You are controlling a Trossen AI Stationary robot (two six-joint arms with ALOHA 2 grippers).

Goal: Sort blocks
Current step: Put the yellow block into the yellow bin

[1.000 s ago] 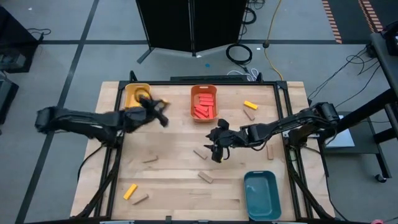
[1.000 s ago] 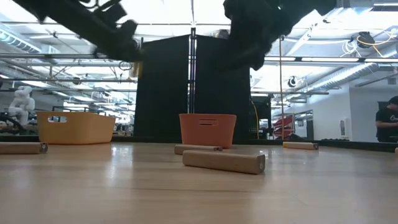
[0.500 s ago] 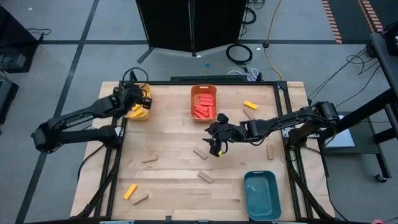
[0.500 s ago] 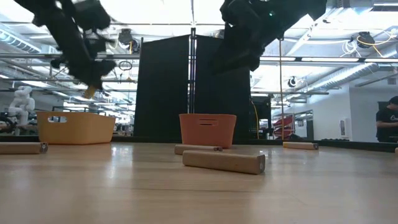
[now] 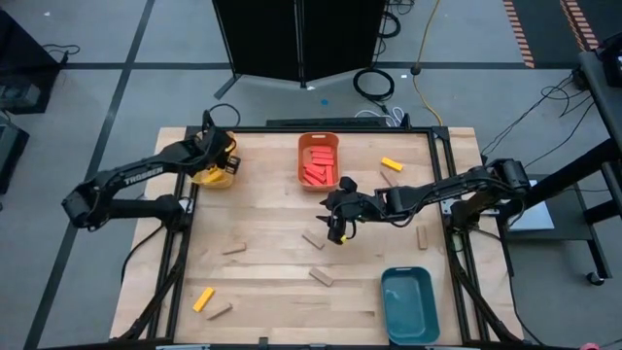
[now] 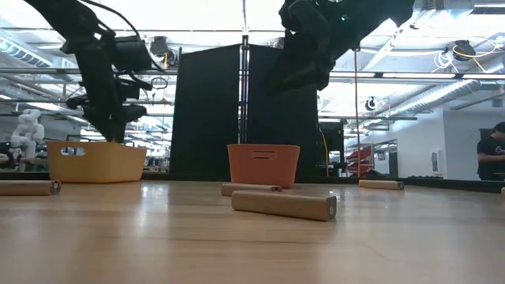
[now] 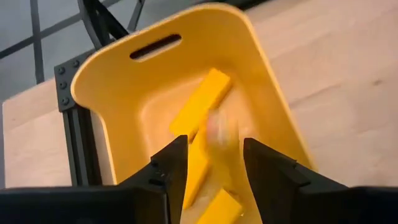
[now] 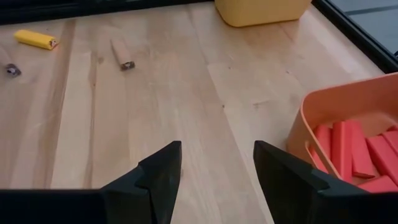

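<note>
Blocks are scattered over the table: red ones are packed in the orange bin at the middle of the far edge, yellow ones lie in the yellow bin at the far left corner, and tan ones, such as the bar near the table's centre, remain loose on the wood. 1 yellow block is seen near the front left corner and another toward the far right. The teal bin at the front right appears to hold nothing.

Each bar is judged light, rigid and smooth (likely to roll or slide if nudged), so a pinch across the short width at mid-length is advised.

The left gripper is poised directly above the yellow bin, its arm stretched toward the far left corner; its fingers are parted with nothing between them, and a blurred piece is seen just beyond them over the bin. The right gripper is held above the table's centre, close to the orange bin, the arm reaching in from the right edge, its fingers spread and empty.
</note>
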